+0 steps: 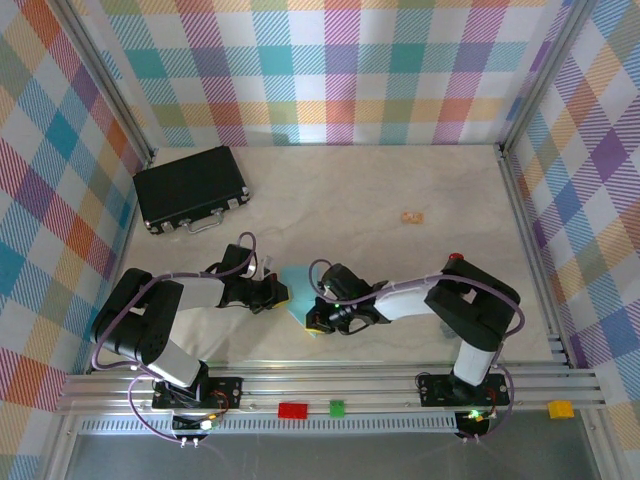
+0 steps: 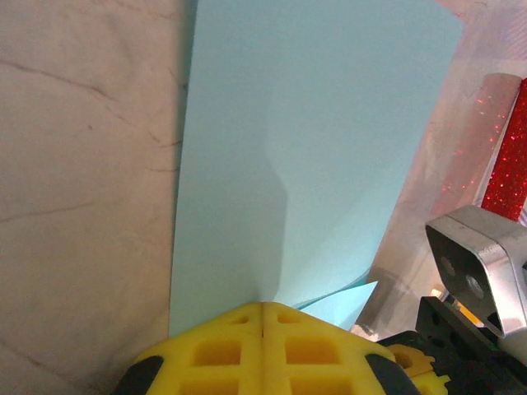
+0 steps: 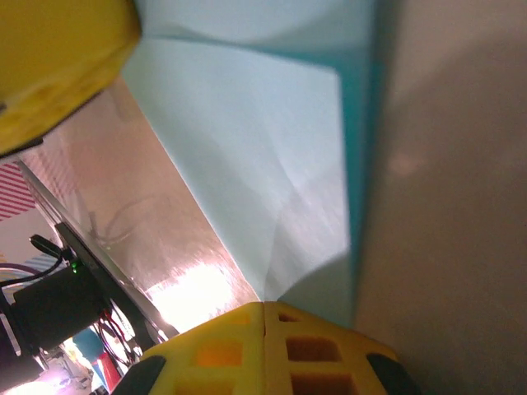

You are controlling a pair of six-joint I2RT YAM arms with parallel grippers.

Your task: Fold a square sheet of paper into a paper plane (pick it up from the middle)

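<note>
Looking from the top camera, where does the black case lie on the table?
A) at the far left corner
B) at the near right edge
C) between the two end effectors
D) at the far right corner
A: the black case lies at the far left corner, well away from the sheet of paper in the near middle of the table.

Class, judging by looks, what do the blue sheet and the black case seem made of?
The blue sheet looks like thin matte paper: it holds soft creases. The black case seems hard plastic or leatherette, faint sheen, with a metal-looking handle.
</note>
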